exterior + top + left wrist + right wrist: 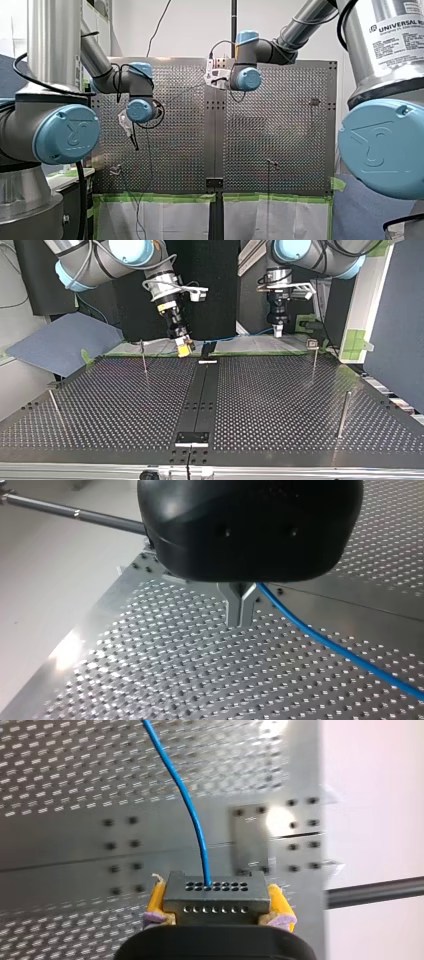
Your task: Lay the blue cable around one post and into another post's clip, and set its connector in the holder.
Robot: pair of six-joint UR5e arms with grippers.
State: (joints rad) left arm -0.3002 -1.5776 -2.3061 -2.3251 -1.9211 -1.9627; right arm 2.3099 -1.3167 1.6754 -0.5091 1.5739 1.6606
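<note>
Connector: grey perforated connector block [215,897], thin blue cable [187,800] rising from its holes.
Right: my right gripper [216,892], yellow pads clamping the block.
Left: my left gripper [241,615], metal fingers pinched on cable.
Room: perforated metal table [300,405], both at its far edge, wide open this side.

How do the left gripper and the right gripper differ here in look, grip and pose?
The right gripper has yellow pads; the left gripper has bare metal fingers. The right gripper is spread wide around the connector; the left gripper is pinched nearly together on the blue cable. In the top view the right gripper tilts, while the left gripper hangs straight down. Both are shut on the same cable assembly.
</note>
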